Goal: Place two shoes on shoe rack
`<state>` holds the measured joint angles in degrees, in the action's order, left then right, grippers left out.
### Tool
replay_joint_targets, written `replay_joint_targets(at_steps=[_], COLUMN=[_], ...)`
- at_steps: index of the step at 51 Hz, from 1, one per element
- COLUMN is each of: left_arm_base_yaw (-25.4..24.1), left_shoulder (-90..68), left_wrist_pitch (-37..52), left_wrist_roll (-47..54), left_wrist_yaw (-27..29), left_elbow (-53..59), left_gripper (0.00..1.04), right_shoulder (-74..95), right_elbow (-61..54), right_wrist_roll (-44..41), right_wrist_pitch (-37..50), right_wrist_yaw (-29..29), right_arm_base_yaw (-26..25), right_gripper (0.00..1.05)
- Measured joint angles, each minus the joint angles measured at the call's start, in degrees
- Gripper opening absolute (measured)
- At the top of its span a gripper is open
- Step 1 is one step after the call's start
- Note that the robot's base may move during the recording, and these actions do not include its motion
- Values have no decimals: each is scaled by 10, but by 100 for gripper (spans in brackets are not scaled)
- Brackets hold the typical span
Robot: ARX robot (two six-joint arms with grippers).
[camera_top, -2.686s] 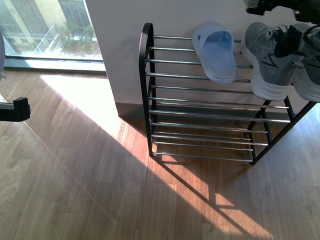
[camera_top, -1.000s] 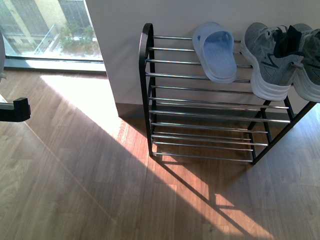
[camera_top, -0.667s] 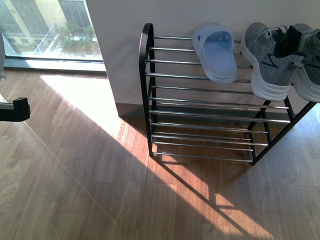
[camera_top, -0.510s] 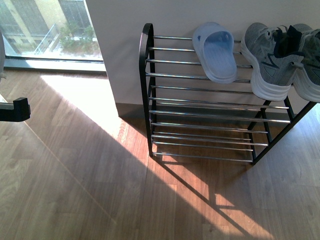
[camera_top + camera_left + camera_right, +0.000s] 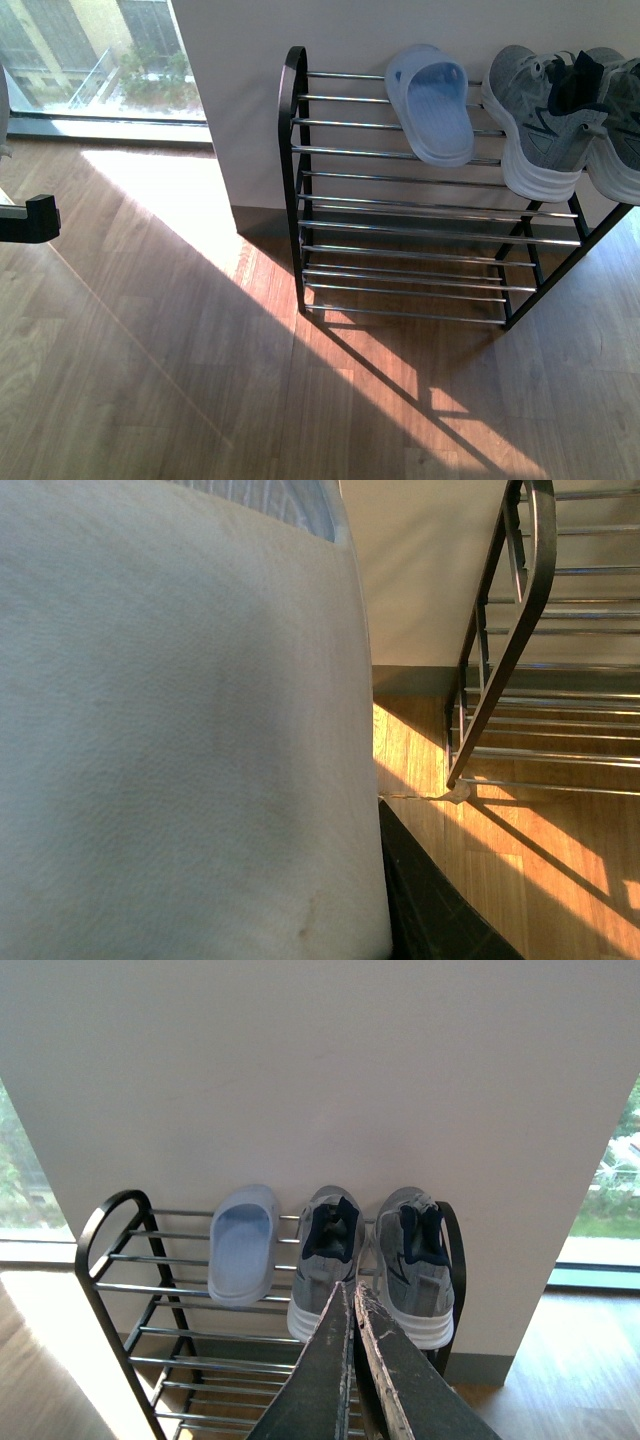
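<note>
Wood plank floor (image 5: 180, 380), sunlit in a diagonal band, meets a white wall (image 5: 300, 1070) with a window (image 5: 90, 60) alongside. The shoe rack (image 5: 291, 180) stands against the wall. On its top tier lie 1 pale blue slide (image 5: 432, 105) and, beside it, 2 grey sneakers (image 5: 545, 115), toes toward the wall. The right tool (image 5: 355, 1305) is away from the rack, fingers pressed together, gripping nothing. The left tool (image 5: 30, 218) shows only partly at the frame edge; its state cannot be told.
</note>
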<state>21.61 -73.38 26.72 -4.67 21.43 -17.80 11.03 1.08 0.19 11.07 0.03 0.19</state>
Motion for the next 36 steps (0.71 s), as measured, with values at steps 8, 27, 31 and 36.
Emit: replay_joint_targets(at_steps=[8, 27, 31, 36], left_arm_base_yaw=[0, 0, 0, 0], left_shoulder=[0, 0, 0, 0], left_wrist_pitch=[0, 0, 0, 0], left_wrist_roll=[0, 0, 0, 0], left_wrist_yaw=[0, 0, 0, 0], left_elbow=[0, 0, 0, 0], left_gripper=[2, 2, 2, 2], right_shoulder=[-66, -106, -106, -107], right_elbow=[0, 0, 0, 0], right_wrist_roll=[0, 0, 0, 0], right_wrist_pitch=[-85, -110, -110, -110], right_wrist_yaw=[-1, 0, 0, -1], right_arm_base_yaw=[0, 0, 0, 0], right_gripper=[1, 20, 31, 52])
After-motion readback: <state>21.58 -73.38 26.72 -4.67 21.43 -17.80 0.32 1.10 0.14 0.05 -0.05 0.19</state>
